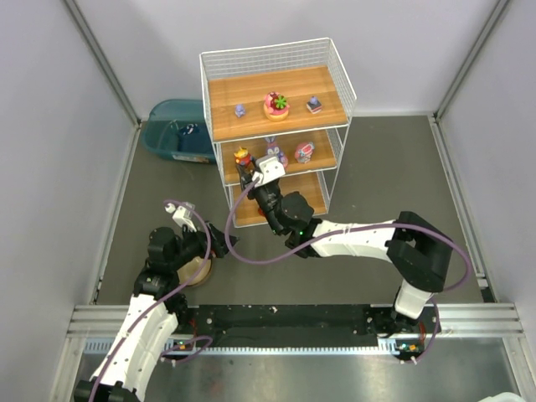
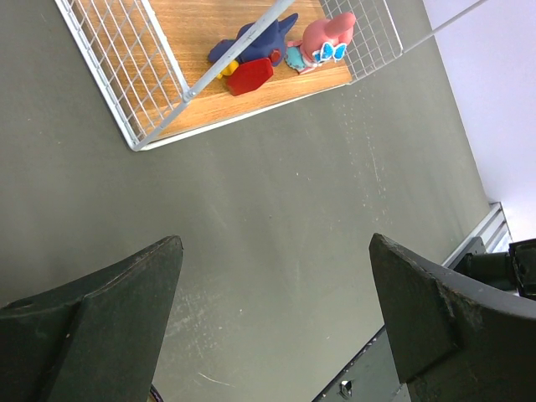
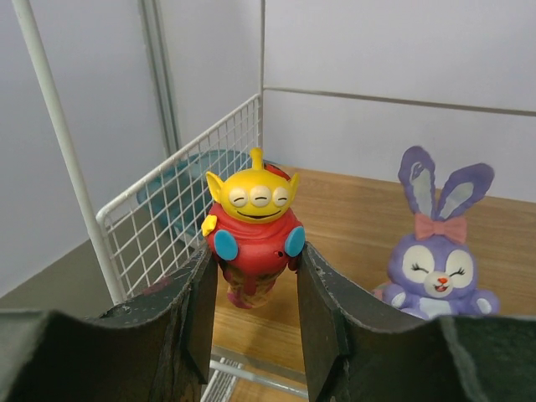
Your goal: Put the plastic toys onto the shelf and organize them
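On the grey table (image 1: 394, 159), the right gripper (image 3: 255, 272) clamps an alien toy (image 3: 254, 222) at the left edge of the shelf (image 1: 251, 94), middle board; the left gripper (image 2: 276, 289) gapes empty. A careless release could topple it off.

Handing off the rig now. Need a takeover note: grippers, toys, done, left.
Left gripper: open, empty, above the table.
Right gripper: shut on the alien toy at the shelf's middle tier, beside the bunny.
Done: flower disc and two small figures on the top tier; bunny and a pink toy on the middle tier.
Left: release the alien toy; check the teal bin, something small inside, unclear what.
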Available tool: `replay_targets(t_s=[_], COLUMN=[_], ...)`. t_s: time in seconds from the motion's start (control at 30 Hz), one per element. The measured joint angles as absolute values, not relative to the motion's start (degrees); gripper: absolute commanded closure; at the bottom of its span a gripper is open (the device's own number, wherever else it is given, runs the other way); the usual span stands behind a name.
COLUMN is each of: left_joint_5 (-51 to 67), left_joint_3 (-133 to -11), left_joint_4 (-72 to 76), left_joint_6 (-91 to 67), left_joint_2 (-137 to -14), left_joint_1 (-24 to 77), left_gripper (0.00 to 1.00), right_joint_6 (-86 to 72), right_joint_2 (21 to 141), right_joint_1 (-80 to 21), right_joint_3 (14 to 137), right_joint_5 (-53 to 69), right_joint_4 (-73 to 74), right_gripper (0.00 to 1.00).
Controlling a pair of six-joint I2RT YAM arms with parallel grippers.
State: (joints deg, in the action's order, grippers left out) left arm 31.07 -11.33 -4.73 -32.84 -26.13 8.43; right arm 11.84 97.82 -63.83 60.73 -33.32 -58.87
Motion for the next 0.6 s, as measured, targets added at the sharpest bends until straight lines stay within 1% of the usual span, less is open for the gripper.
replay_targets(t_s=[0.23,0.6], left_joint_5=[31.1,31.1], left_joint_3=[-11.3,-11.3], left_joint_4=[-4.7,-4.7], left_joint_6=[-32.8,-32.9], left_joint_2=[-26.1,-26.1], left_joint_1=[8.4,8.4], left_gripper=[0.01,0.01], right_joint_6=[12.4,12.5], right_joint_2=[100.9,100.9], right_joint_1=[-63.8,-63.5], right_joint_3=[60.7,60.7], right_joint_5=[-33.3,-33.4], right_joint_4=[-60.9,-61.8], right_gripper=[1.0,1.0])
